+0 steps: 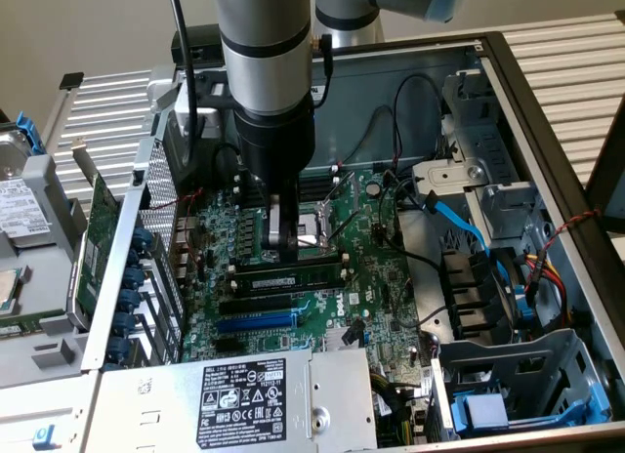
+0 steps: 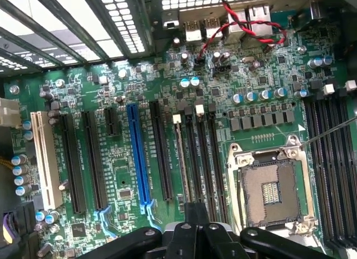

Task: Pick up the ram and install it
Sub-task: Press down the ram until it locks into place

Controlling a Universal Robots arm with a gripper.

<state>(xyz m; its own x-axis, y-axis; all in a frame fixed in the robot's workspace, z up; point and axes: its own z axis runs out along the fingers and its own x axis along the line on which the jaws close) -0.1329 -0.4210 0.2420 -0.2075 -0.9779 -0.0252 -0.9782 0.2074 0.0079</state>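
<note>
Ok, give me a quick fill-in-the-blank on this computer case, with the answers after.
The ram stands on edge in a memory ___ under the fingers.
The CPU socket is ___.
The twisted wire pair is black and ___.
One long expansion slot is bright ___.
Missing: slot, empty, red, blue.

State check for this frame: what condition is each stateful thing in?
Long green ram stick: standing upright on the green motherboard.
Gripper: shut, over that stick's middle.
Square metal processor socket: empty, contacts exposed.
Blue expansion slot: empty.
Black computer case: open.
</note>
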